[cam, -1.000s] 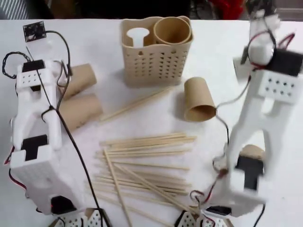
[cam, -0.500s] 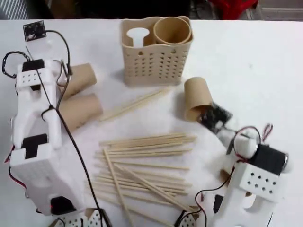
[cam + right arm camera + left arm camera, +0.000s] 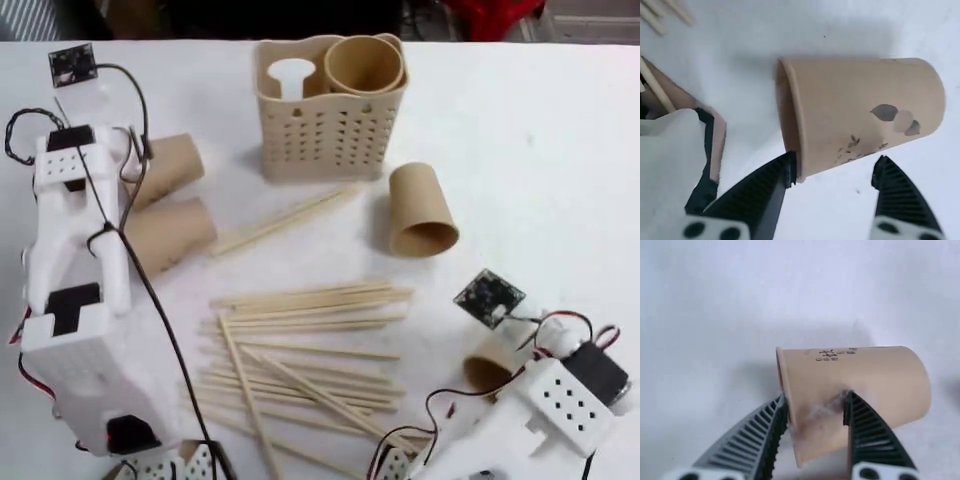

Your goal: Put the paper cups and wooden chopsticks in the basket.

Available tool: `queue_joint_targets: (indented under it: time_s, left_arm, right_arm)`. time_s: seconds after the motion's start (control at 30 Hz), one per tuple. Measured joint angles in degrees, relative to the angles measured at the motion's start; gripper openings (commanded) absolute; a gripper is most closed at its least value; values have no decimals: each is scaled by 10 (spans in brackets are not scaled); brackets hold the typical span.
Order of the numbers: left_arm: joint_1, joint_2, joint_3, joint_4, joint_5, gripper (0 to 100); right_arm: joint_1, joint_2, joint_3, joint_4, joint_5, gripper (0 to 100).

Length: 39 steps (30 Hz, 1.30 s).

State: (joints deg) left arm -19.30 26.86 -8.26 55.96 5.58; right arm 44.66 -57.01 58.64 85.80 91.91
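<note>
Right arm (image 3: 556,402) lower (cup (image 3: 860,112) near fingers (image 3: 760,197))

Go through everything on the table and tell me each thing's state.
Left hand: open.
Right hand: open.
Basket: upright.
Cup in basket: upright, mouth up.
Upper left cup: on its side.
Lower left cup: on its side.
Middle cup: on its side.
Cup at right hand: on its side.
Chopsticks: loose on the table.

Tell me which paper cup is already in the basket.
The upright cup in the basket; the others lie on their sides on the table.
</note>
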Motion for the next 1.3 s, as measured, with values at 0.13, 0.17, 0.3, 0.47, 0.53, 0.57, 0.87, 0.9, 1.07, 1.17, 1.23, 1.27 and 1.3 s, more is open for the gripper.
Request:
queue_joint_targets:
  time_s: [0.13,0.17,0.3,0.47,0.53,0.57,0.87,0.9,1.07,1.17,1.23,1.27,1.3]
  left_arm:
    - [0,0,0,0,0,192]
    - [0,0,0,0,0,192]
    - [0,0,0,0,0,192]
    - [0,0,0,0,0,192]
    - [0,0,0,0,0,192]
    - [0,0,-1,0,0,192]
    - [0,0,-1,0,0,192]
    - [0,0,-1,0,0,192]
    - [0,0,-1,0,0,192]
    - [0,0,-1,0,0,192]
    - [0,0,-1,0,0,192]
    - [0,0,-1,0,0,192]
    - [0,0,-1,0,0,192]
  right_arm:
    - [11,0,39,-70,-7,258]
    - [10,0,47,-94,-18,258]
    - [10,0,99,-218,-79,257]
    - [4,1,137,-363,-170,253]
    - [-3,1,137,-382,-196,222]
    - [-11,1,137,-387,-206,190]
    - [-83,1,113,-393,-309,15]
    - [-84,1,103,-393,-324,17]
    - [-84,1,25,-349,-421,15]
    - [-102,1,-46,-311,-506,15]
    - [-127,1,-97,-287,-564,15]
    - [-143,1,-123,-279,-593,15]
    - [-164,1,-149,-268,-622,15]
